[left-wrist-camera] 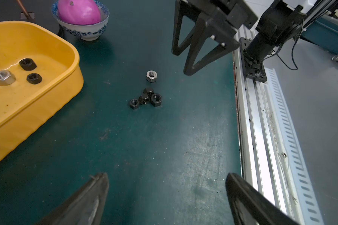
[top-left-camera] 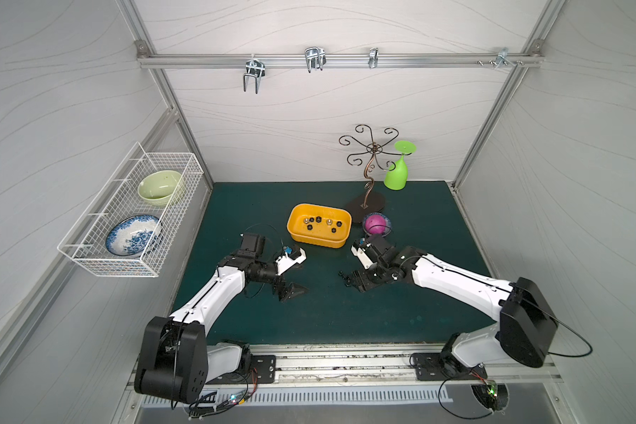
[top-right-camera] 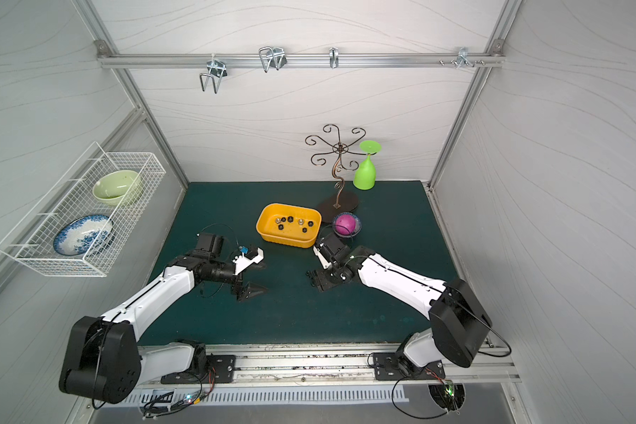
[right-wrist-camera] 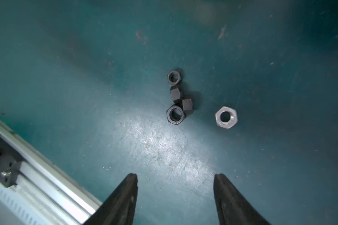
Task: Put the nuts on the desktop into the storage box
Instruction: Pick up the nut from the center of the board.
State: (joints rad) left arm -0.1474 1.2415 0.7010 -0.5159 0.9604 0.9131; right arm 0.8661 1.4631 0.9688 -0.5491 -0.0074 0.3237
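Observation:
Several black nuts [right-wrist-camera: 177, 101] lie in a tight cluster on the dark green desktop [top-left-camera: 327, 315], with one silver nut [right-wrist-camera: 226, 117] just beside them. The left wrist view shows the same black cluster [left-wrist-camera: 145, 98] and the silver nut [left-wrist-camera: 151, 76]. My right gripper [right-wrist-camera: 175, 175] hangs open just short of the cluster, nothing between its fingers; in a top view the right gripper [top-left-camera: 349, 279] is low over the desktop. My left gripper [left-wrist-camera: 167, 176] is wide open and empty, further left [top-left-camera: 296, 292]. The yellow storage box [top-left-camera: 318, 240] behind holds several nuts [top-left-camera: 320, 220].
A small bowl with a pink ball [top-left-camera: 376, 224] stands right of the box, close to my right wrist. Behind it are a metal scroll stand [top-left-camera: 368, 200] and an upturned green glass [top-left-camera: 397, 176]. A white wire basket [top-left-camera: 89, 253] hangs on the left wall. A grey rail [top-left-camera: 346, 367] runs along the front.

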